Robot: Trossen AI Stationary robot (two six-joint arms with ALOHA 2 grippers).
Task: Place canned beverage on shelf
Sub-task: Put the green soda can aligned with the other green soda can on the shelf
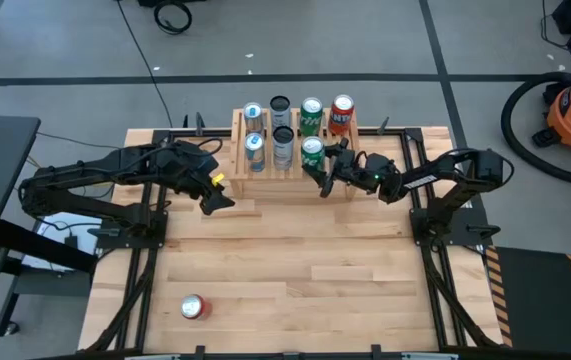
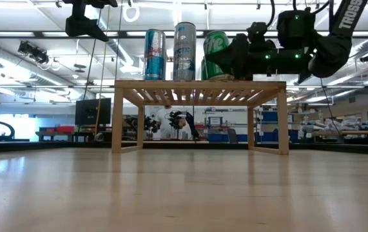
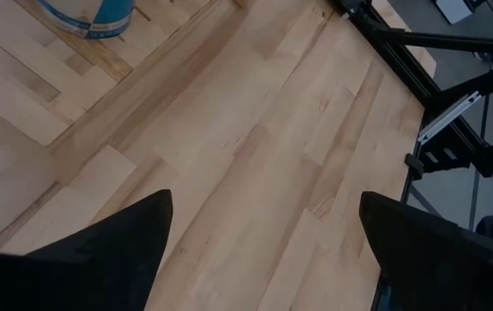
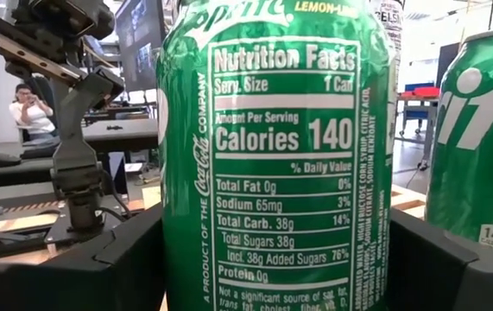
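one green can (image 4: 272, 155) between right end effector (image 1: 317, 172) fingers

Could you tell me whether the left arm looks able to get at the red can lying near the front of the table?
Probably yes. The red can lies alone on bare table on the left arm's side, with nothing around it. The left gripper hangs open and empty beside the shelf, while the right gripper is busy at a green can.

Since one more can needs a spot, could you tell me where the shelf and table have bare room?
The shelf front row has one bare spot, right of the green can between the right pincer's fingers. The table is bare mid-front; a red can lies front-left. The left pincer hovers front-left of the shelf.
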